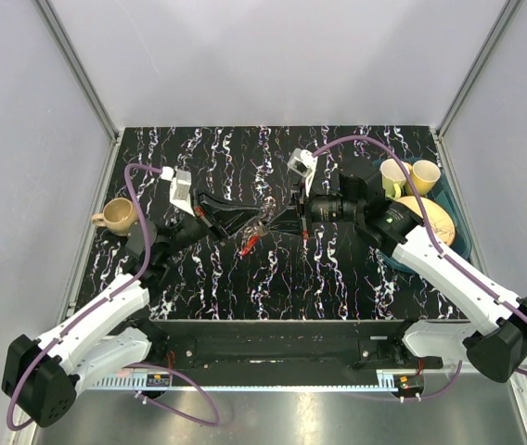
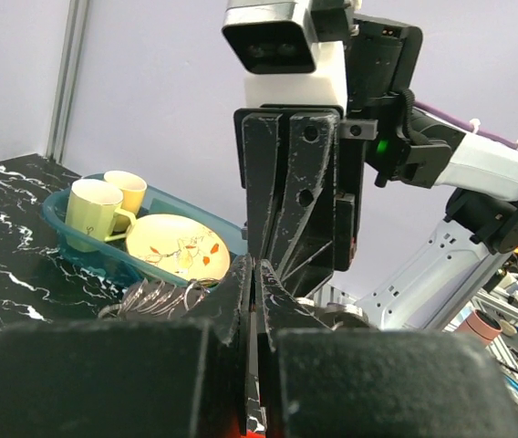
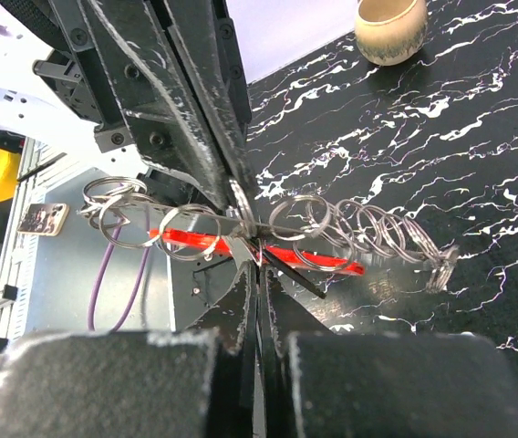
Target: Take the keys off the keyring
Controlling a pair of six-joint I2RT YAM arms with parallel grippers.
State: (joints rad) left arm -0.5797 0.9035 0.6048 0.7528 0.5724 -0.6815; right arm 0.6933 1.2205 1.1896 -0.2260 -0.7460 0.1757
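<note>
Over the middle of the counter [image 1: 338, 278], the left claw [image 1: 242, 223] and the right claw [image 1: 279, 222] meet tip to tip. Both are squeezed tight on the keyring [image 3: 189, 234], a chain of thin silver loops held between them. A red piece [image 3: 327, 262] runs along it. The small silver bits at its far end may be the keys [image 3: 441, 263].

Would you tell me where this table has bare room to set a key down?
Bare: the near strip between the left arm and right arm, and the far strip by the back wall. Crowded: the centre, where both arms' fingers meet on the keyring; the mug sits left, the bin right.
</note>
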